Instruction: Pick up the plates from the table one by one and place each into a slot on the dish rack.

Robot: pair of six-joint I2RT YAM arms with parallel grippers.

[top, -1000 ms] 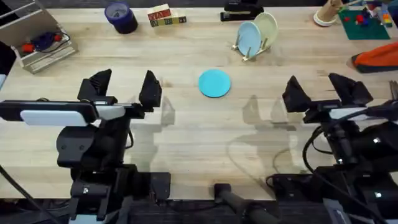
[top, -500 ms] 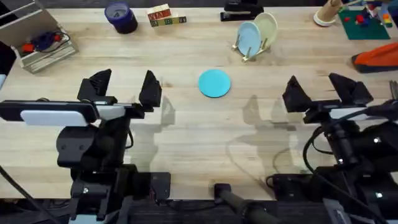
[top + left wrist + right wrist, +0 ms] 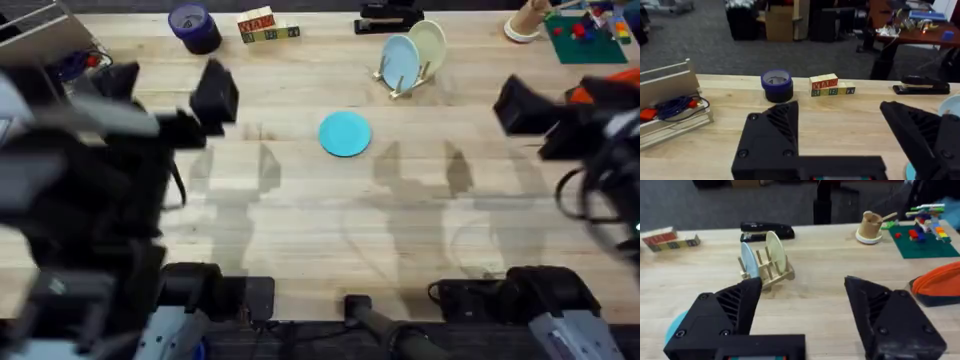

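The turquoise plate [image 3: 346, 133] lies flat on the table [image 3: 300, 225] near its middle; its edge also peeks past a finger in the right wrist view [image 3: 674, 328]. Behind it and to the right stands the dish rack [image 3: 405, 82], also seen from the right wrist [image 3: 771, 274], holding a light-blue plate [image 3: 399, 62] and a cream plate [image 3: 431, 44] upright between its pegs. My left gripper [image 3: 166, 90] hangs open left of the turquoise plate, nothing between its fingers [image 3: 772, 135]. Over at the right, my right gripper [image 3: 562, 112] is open and empty as well, raised above the table.
Along the far edge sit a blue tape roll [image 3: 193, 25], lettered blocks [image 3: 266, 26], a black stapler [image 3: 388, 17] and a tan cup [image 3: 527, 20]. A wooden tray [image 3: 55, 70] holds the far left; a green mat [image 3: 592, 35] and an orange object [image 3: 608, 90] lie far right.
Both arms have risen toward the camera and swung forward, the left to the left and the right to the right. Both grippers stay open. The turquoise plate has not moved.
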